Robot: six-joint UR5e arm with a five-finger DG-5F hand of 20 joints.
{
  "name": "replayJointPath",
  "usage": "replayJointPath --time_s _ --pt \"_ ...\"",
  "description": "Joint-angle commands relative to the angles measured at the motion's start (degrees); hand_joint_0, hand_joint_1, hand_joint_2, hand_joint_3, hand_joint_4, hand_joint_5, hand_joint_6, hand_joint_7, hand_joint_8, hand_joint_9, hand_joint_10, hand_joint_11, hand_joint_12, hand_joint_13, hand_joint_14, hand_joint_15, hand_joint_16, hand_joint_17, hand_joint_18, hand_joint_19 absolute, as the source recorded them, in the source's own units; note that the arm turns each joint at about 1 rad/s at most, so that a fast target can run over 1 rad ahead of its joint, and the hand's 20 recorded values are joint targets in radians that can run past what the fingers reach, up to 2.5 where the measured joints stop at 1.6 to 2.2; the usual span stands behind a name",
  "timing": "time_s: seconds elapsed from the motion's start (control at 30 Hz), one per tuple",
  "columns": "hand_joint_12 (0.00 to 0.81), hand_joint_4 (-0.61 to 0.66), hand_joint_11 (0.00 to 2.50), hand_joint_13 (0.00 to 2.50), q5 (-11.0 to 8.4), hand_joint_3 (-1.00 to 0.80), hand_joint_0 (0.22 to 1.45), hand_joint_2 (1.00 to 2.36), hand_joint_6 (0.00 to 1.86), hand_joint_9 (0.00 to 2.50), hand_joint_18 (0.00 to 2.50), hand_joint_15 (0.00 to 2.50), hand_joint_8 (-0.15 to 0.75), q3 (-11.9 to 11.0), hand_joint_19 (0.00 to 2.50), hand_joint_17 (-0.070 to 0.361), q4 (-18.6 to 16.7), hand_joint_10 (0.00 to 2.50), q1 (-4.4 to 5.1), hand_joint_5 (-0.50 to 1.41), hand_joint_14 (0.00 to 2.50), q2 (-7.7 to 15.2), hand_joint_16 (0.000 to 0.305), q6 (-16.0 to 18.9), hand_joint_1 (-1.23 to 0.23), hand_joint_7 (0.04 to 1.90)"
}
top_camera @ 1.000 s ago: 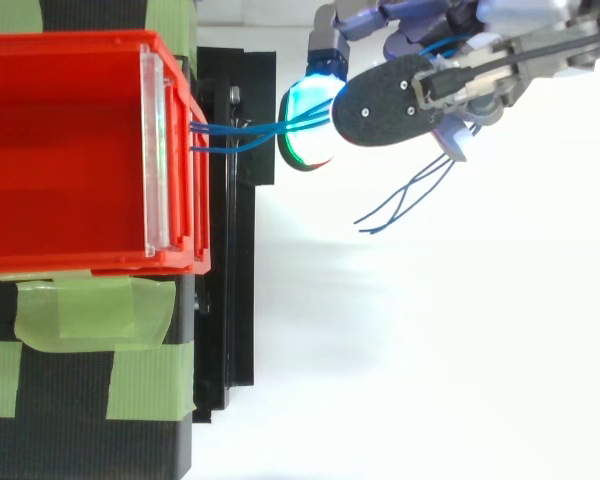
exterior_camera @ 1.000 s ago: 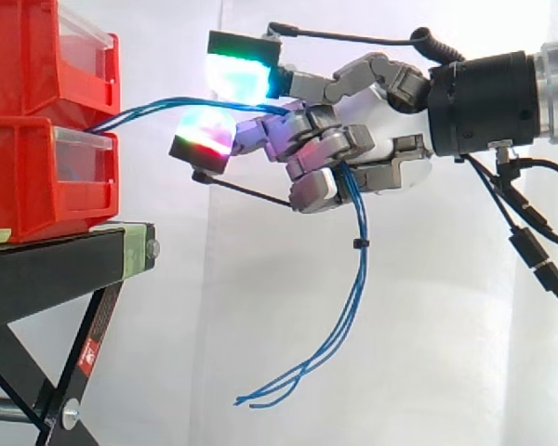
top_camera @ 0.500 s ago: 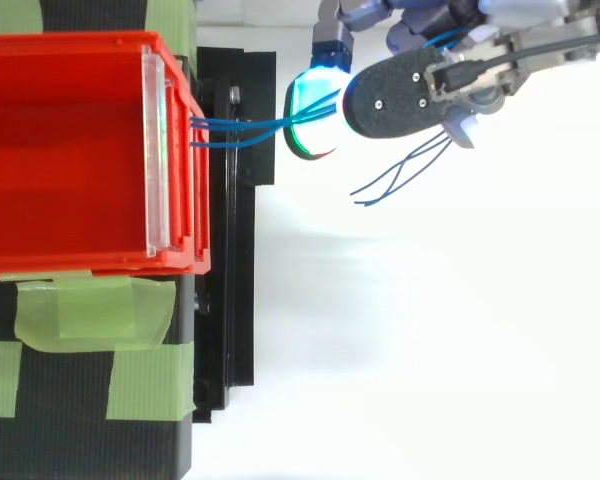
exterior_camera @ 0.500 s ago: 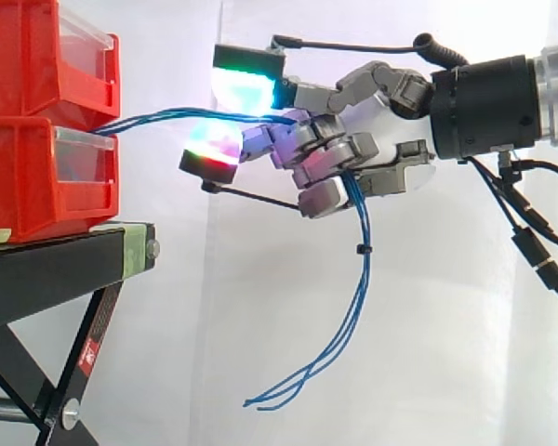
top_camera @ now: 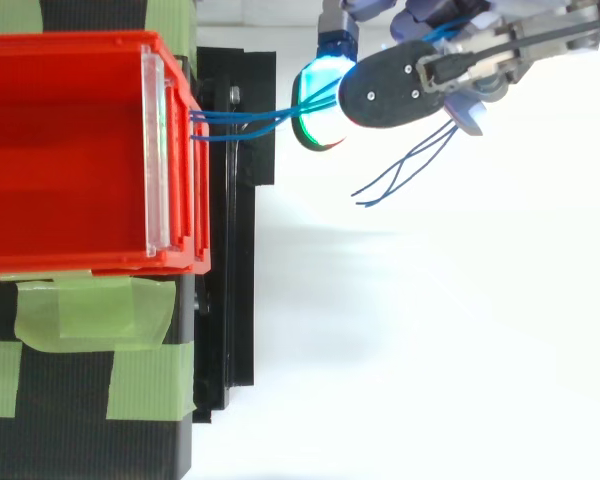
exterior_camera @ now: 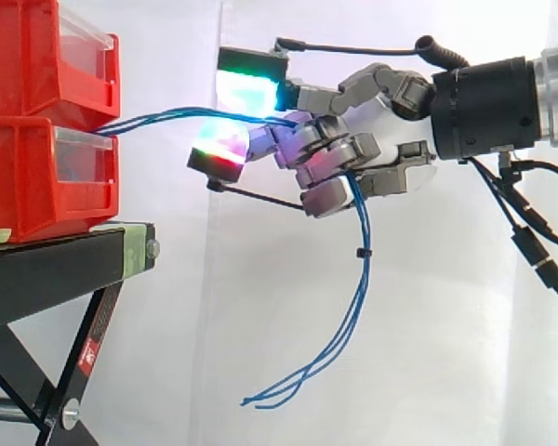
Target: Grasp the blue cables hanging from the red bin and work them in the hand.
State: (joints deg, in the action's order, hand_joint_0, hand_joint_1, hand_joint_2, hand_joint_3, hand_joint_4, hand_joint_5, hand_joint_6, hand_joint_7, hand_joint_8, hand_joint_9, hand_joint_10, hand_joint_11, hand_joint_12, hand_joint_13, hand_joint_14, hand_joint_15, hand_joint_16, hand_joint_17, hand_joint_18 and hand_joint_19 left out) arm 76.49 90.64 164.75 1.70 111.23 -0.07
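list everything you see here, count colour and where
bins: two, red, stacked on the stand at the left
stand: one, black, under the bins
tape: several strips, green, on the stand's top
cables: a small bundle, blue, from the bins' front across to the hand, loose ends hanging below it
tie: one, black, round the hanging cables
curtain: one, white, behind everything
hand: one, grey with glowing pads, fingers curled round the cables
arm: one, black and silver, from the right edge
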Motion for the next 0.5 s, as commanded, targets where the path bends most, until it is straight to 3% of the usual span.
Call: replayJointPath --time_s 0.0,0.17,0.47 --pt "0.399 0.27 1.76 1.31 -0.02 -0.84 0.85 1.01 0.24 0.91 1.38 1.37 0.327 0.06 1.18 0.126 -0.04 2.50 -0.12 0.39 1.63 -0.05 0.056 -0.45 -0.60 1.34" --pt "0.391 0.26 1.80 1.34 -0.11 -0.86 0.86 1.01 0.26 0.98 1.41 1.41 0.308 -0.02 1.18 0.124 -0.13 2.50 -0.29 0.43 1.60 -0.05 0.055 -1.16 -0.60 1.36" --pt "0.395 0.22 1.84 1.37 -0.46 -0.64 0.89 1.01 0.23 1.04 1.46 1.40 0.291 -0.02 1.18 0.123 -0.48 2.50 -0.38 0.48 1.65 0.04 0.055 -1.51 -0.64 1.40"
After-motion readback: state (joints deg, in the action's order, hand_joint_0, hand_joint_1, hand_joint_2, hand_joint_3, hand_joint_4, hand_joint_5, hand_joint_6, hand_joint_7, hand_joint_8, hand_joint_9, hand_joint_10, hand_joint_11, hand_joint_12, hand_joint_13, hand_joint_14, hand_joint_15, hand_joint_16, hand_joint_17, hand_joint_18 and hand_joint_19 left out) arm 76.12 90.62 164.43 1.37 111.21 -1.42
